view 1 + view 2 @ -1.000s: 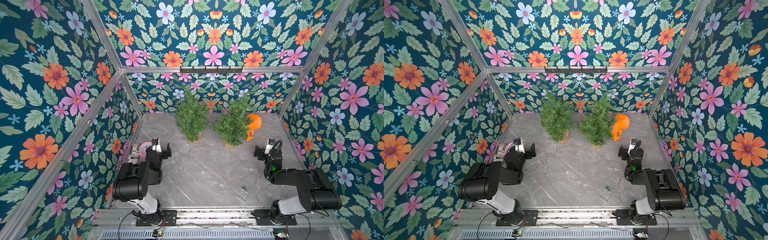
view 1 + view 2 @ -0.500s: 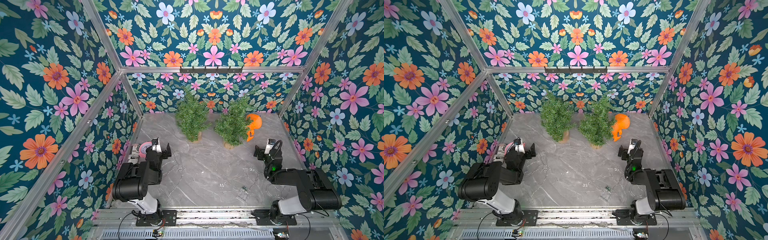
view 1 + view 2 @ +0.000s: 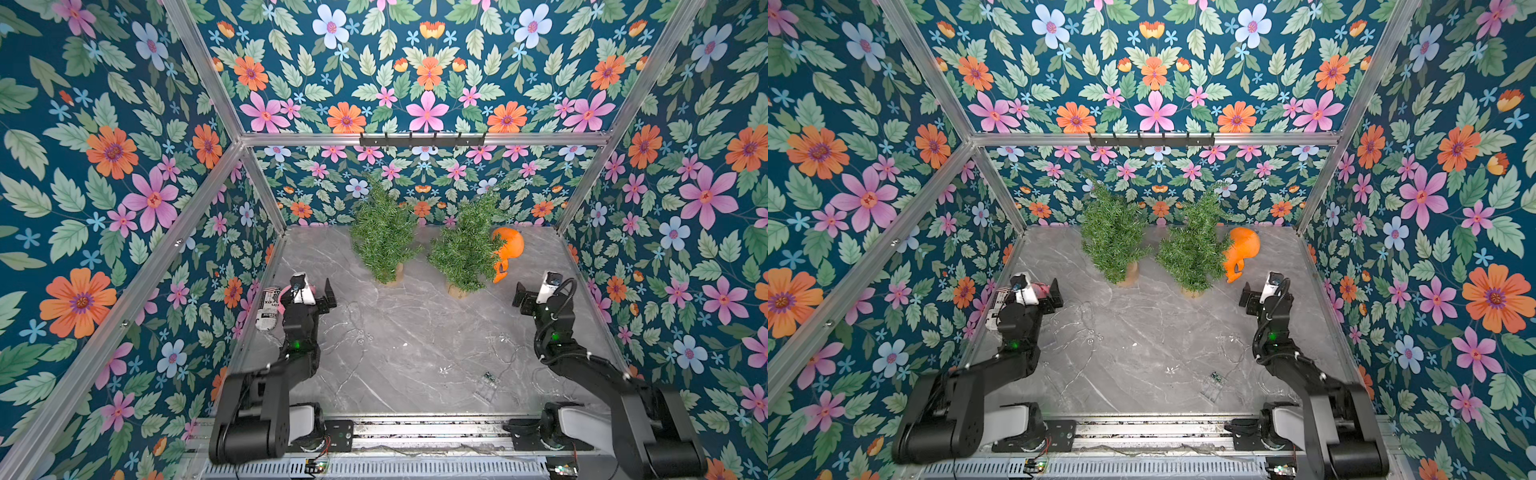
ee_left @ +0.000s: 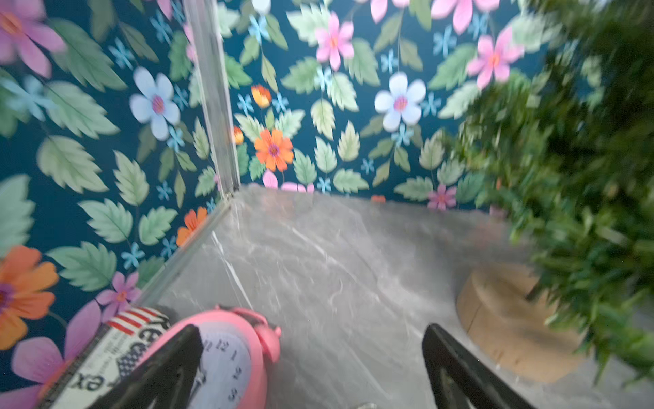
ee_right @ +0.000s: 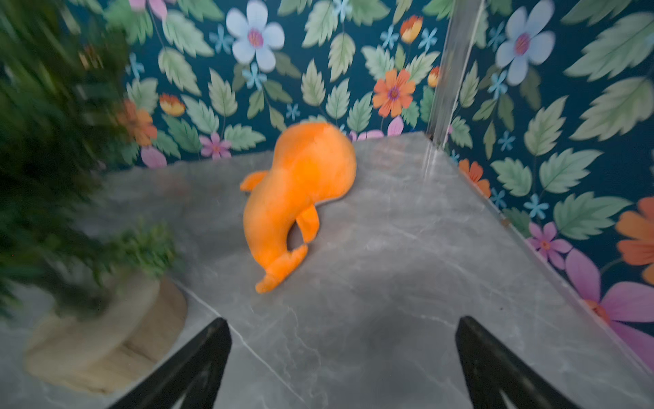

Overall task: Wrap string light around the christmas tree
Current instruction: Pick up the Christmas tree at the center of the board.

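Observation:
Two small green christmas trees on round wooden bases stand at the back of the marble table, one on the left point(image 3: 384, 232) point(image 3: 1113, 237) and one on the right point(image 3: 467, 245) point(image 3: 1192, 249). The string light, a thin clear wire point(image 3: 357, 328), lies loose across the table in front of them, ending at a small clear battery box point(image 3: 488, 384) point(image 3: 1212, 384). My left gripper point(image 3: 311, 291) point(image 4: 313, 354) hovers open near the left wall, beside the left tree point(image 4: 580, 170). My right gripper point(image 3: 538, 293) point(image 5: 343, 347) hovers open near the right wall, beside the right tree point(image 5: 46, 141). Neither holds anything.
An orange plush toy point(image 3: 507, 249) point(image 5: 297, 198) lies behind the right tree. A pink alarm clock point(image 4: 226, 357) and a printed can point(image 3: 268, 307) sit against the left wall under my left gripper. Floral walls close in three sides.

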Available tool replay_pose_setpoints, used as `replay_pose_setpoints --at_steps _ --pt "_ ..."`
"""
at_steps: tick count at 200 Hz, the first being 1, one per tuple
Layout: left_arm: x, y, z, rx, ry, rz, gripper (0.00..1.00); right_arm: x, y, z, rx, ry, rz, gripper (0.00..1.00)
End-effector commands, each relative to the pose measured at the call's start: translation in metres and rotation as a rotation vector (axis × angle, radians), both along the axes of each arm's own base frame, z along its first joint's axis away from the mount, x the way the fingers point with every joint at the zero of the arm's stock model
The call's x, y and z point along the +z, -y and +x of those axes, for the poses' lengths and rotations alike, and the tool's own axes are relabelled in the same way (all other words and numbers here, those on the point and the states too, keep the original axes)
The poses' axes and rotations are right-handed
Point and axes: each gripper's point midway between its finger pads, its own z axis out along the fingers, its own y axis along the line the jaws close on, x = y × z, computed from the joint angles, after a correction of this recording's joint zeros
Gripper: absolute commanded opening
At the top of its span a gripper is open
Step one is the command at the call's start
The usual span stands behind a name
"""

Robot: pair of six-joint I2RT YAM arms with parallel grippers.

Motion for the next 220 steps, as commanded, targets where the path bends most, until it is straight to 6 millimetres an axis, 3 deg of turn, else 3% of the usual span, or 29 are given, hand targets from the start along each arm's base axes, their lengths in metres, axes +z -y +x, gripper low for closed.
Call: replay_pose_setpoints --at_steps 1,18,32,45,59,72,93,108,126,165,190,220 --pt "-0.017 -0.028 -0.029 0.199 -0.124 -0.26 1.0 -0.011 0.005 -0.037 -0.073 -0.156 0.155 1.0" --pt "-0.012 -0.043 -0.059 0.332 -0.122 -0.452 1.0 0.006 0.005 -0.063 -0.11 -0.119 0.313 1.0" --pt "-0.001 -0.044 -0.076 0.348 -0.064 -0.556 0.99 0.032 -0.009 -0.072 -0.018 -0.054 0.357 1.0" --pt "0.024 -0.013 -0.075 0.131 -0.021 -0.555 0.99 0.059 -0.028 -0.078 0.098 -0.034 0.398 1.0" --pt "0.051 0.027 -0.077 -0.125 0.012 -0.564 0.91 0.092 -0.056 -0.078 0.257 -0.041 0.441 0.99" --pt "0.072 0.057 -0.081 -0.309 0.015 -0.568 0.92 0.124 -0.082 -0.075 0.407 -0.066 0.469 0.99" --pt "0.088 0.084 -0.073 -0.442 -0.101 -0.57 0.89 0.174 -0.11 -0.07 0.572 -0.107 0.465 1.0" --pt "0.096 0.11 -0.066 -0.568 -0.232 -0.541 0.86 0.206 -0.116 -0.062 0.607 -0.105 0.408 1.0" --pt "0.094 0.138 -0.06 -0.692 -0.335 -0.478 0.86 0.238 -0.113 -0.045 0.579 -0.038 0.371 1.0" --pt "0.058 0.168 -0.049 -0.69 -0.364 -0.362 0.86 0.285 -0.126 -0.011 0.652 0.09 0.383 1.0" --pt "0.053 0.169 -0.051 -0.701 -0.387 -0.343 0.88 0.293 -0.142 0.017 0.695 0.093 0.354 0.99" --pt "0.038 0.17 -0.055 -0.699 -0.413 -0.389 0.88 0.279 -0.168 0.052 0.68 0.061 0.18 0.97"
